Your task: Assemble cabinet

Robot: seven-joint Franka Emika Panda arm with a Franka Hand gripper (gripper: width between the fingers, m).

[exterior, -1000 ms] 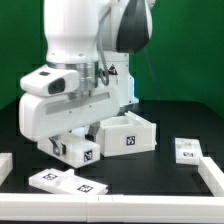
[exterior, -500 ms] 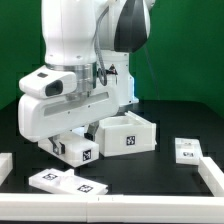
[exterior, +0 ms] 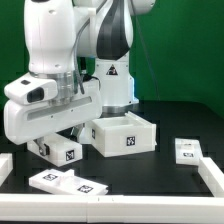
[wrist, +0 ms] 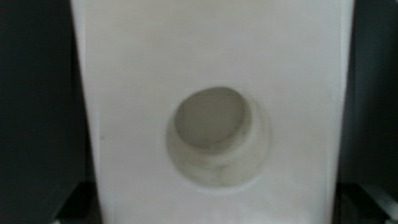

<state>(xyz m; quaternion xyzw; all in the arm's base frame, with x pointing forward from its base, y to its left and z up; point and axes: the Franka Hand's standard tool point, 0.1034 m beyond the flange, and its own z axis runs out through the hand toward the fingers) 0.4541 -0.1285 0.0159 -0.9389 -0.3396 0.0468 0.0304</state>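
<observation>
**White cabinet parts lie loose on a black desk, one block in the grip**

Nearest the camera in the exterior view, a white panel with two tags (exterior: 65,182) lies flat near the front edge of the desk (exterior: 175,120). A white bar (exterior: 211,179) runs along the front corner on the exterior view's right. Just beyond it, a small flat panel (exterior: 187,150) of the cabinet lies by itself, tag up.

Toward the exterior view's left, a tagged block (exterior: 60,152) sits tilted directly under the arm's bulky white hand, its tag facing the camera. The end effector (exterior: 64,134) is over this block. The hand's housing partly covers the fingers, but they are clamped on the block.

Just beside the block, on the exterior view's right, the open tray (exterior: 125,135) stands upright on the desk. Its open side faces up and there is a tag on its front wall. The robot arm (exterior: 100,45) rises behind both.

In the wrist view, a matte white face (wrist: 125,110) with an oval hollow (wrist: 214,135) fills almost the whole picture, with dark strips at either side.
</observation>
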